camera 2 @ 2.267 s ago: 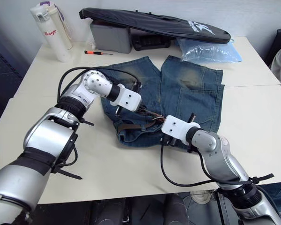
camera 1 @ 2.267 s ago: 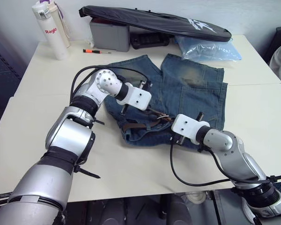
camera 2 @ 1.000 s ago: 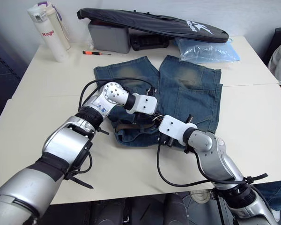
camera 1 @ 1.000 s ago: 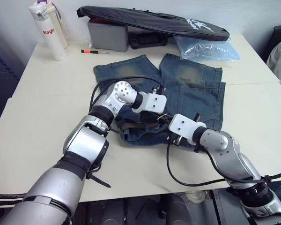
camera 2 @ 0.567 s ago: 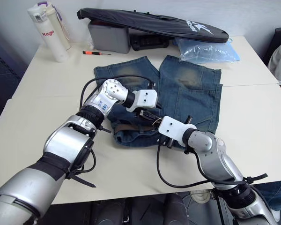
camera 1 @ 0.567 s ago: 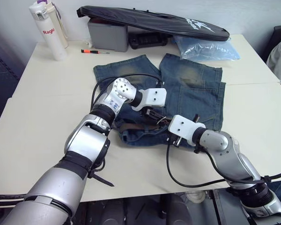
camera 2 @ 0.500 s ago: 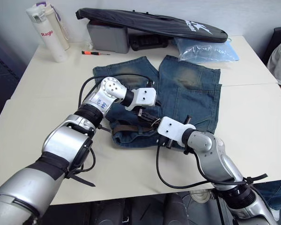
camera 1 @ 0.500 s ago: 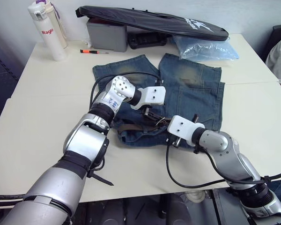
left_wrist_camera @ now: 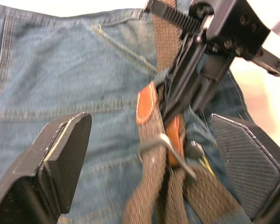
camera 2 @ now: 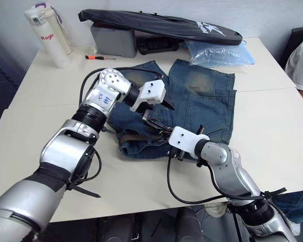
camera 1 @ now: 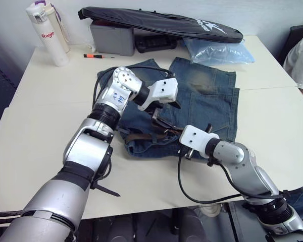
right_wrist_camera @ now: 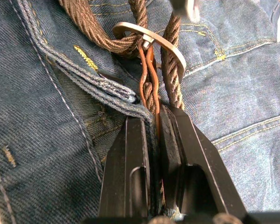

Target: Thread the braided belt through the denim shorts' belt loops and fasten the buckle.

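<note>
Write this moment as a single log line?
left gripper: open above buckle | right gripper: shut on braided belt | denim shorts: flat on table

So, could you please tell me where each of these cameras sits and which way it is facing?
Left and right eye views: on the head, looking forward and down over both arms at the denim shorts on the table.
Left wrist view: on the left wrist, looking between its open fingers at the buckle.
Right wrist view: on the right wrist, along the right tool, shut on the braided belt.
Both wrist views share the buckle.
</note>
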